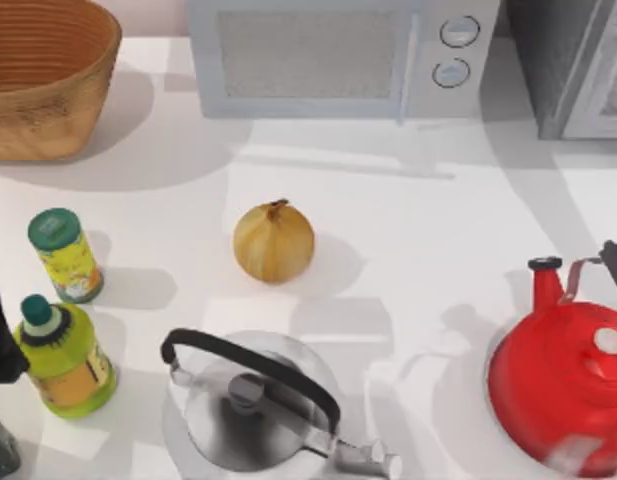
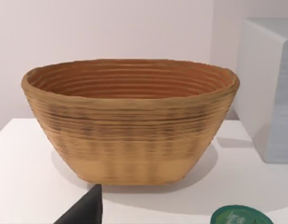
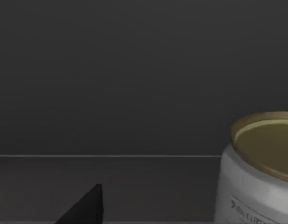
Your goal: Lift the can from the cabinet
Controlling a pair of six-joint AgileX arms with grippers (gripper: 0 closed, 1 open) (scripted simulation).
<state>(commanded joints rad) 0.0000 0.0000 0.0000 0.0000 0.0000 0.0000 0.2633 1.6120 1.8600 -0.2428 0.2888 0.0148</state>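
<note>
Inside, can [image 3: 260,168] upright in grey cabinet [image 3: 111,93]

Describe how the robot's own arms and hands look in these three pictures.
Little shows. The left arm is a matt black, angular block at the top view's left edge. Each wrist view has one black wedge-shaped finger tip. No cables or markings are visible.

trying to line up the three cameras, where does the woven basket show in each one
Top view: the basket sits at the table's far left corner, cut by the frame edge, left of the microwave.
Left wrist view: the basket is central, standing on the white table.
Right wrist view: no basket; a can stands before a dark wall.
Shared landmark: the green-capped jar, whose cap shows below the basket.
</note>
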